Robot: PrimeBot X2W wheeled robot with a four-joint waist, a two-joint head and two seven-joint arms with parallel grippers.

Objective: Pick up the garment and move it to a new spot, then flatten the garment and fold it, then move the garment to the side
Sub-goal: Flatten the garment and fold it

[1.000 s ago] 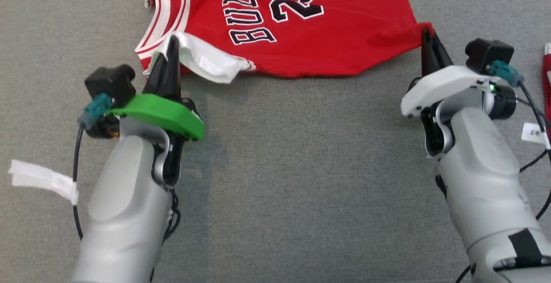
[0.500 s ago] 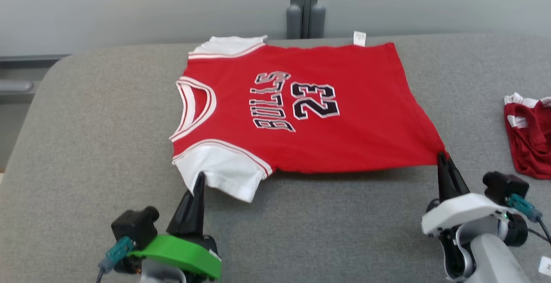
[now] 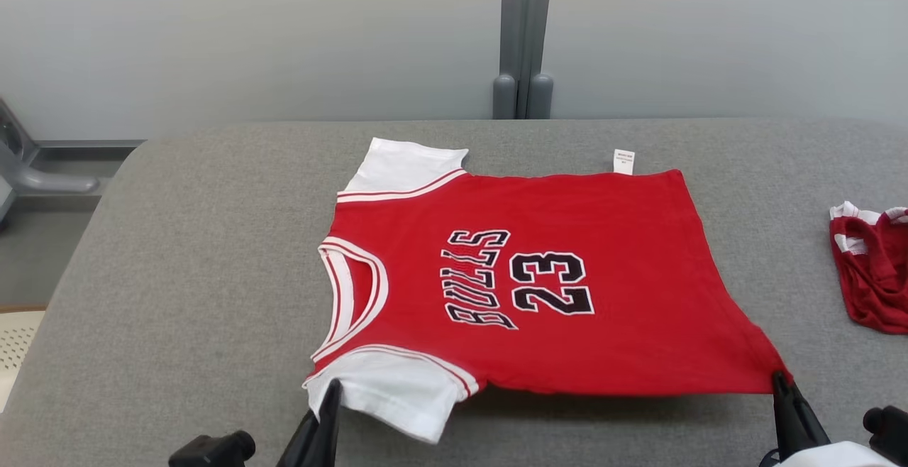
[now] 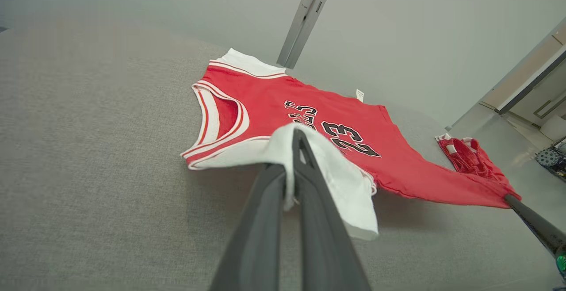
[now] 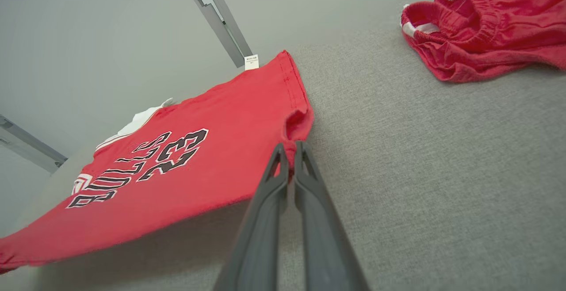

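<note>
Red short-sleeved jersey [image 3: 539, 275], white sleeves, black "BULLS 23" lettering, lies spread on the grey fabric counter [image 3: 177, 275], near edge raised. Your left hand [image 4: 297, 138] is clenched on the near white sleeve [image 4: 349, 185]; your right hand [image 5: 289, 149] is clenched on the near hem corner [image 5: 298, 125]. Crumpled red shorts [image 3: 872, 268] lie well apart.

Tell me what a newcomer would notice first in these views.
A red Bulls 23 jersey lies spread in the middle of the grey padded table, neck toward the robot's left. The left gripper has its jaws shut on the near white sleeve, the right gripper on the near hem corner, lifting that edge. A crumpled red garment sits at the far right.
</note>
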